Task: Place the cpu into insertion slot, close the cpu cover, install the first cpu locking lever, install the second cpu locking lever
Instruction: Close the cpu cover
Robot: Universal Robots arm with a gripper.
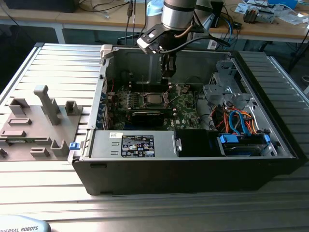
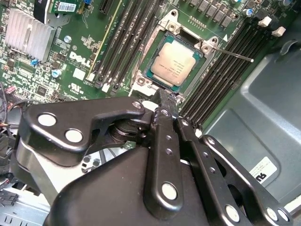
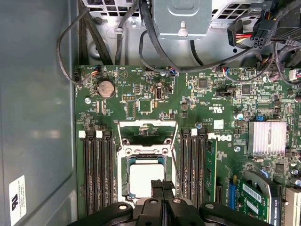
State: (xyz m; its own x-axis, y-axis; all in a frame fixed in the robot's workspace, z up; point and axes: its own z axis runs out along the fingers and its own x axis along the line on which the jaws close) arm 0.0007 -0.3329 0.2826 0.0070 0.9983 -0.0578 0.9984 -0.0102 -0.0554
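A robotics lab or electronics workshop: a silver-and-black jointed robot arm [image 1: 177, 14] hangs over an open black metal desktop computer case [image 1: 193, 174] lying on its side, its green circuit-studded motherboard [image 3: 225, 94] bared, on a ribbed silver aluminium table [image 1: 145, 212]. At the exterior view's left sits a grey plastic fixture plate with upright holders [image 1: 29, 130]. Behind stand light wooden tables [image 1: 96, 20] strewn with black cables [image 1: 108, 6] and small parts
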